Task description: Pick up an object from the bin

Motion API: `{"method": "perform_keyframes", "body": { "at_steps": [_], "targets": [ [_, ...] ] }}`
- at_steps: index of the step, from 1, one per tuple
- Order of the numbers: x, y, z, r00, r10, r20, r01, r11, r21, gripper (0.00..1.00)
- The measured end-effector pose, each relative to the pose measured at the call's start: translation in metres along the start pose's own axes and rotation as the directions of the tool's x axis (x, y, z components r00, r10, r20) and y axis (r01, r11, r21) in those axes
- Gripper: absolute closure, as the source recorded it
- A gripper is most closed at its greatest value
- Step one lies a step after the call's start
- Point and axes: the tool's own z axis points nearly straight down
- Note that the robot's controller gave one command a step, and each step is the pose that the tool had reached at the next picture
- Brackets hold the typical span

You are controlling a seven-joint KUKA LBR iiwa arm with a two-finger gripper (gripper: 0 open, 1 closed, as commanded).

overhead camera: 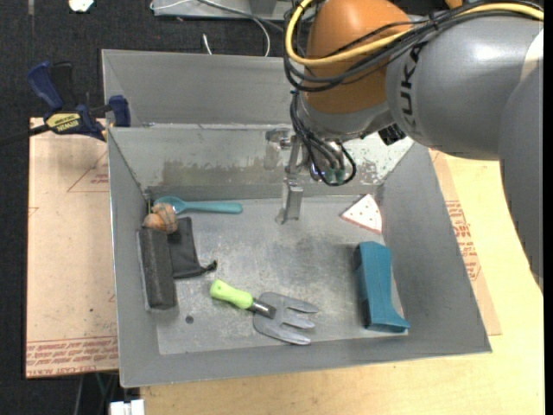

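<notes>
While the gripper hangs over open floor at upper centre, near the bin's back wall, its grip is unreadable, flanked by 1 teal spoon left and 1 white wedge right.

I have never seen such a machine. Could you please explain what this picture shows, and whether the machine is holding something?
This is a robot arm, photographed from above and a little to one side. It reaches in from the right over a grey metal bin. Its end effector hangs above bare floor near the bin's middle, and I see nothing held in it. In the bin lie a teal spoon, a brown rounded thing beside it, a dark block, a green-handled grey fork, a blue box and a white-and-red triangle.
</notes>
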Motion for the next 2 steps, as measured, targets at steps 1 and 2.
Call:
{"method": "perform_keyframes", "body": {
  "at_steps": [1, 2],
  "targets": [
    [-0.001, 0.0, -0.004, 1.0, 0.001, 0.007, -0.001, 1.0, -0.001, 0.0],
    [0.004, -0.003, -0.025, 0.997, -0.081, 0.006, 0.081, 0.997, 0.0, 0.0]
  ]
}}
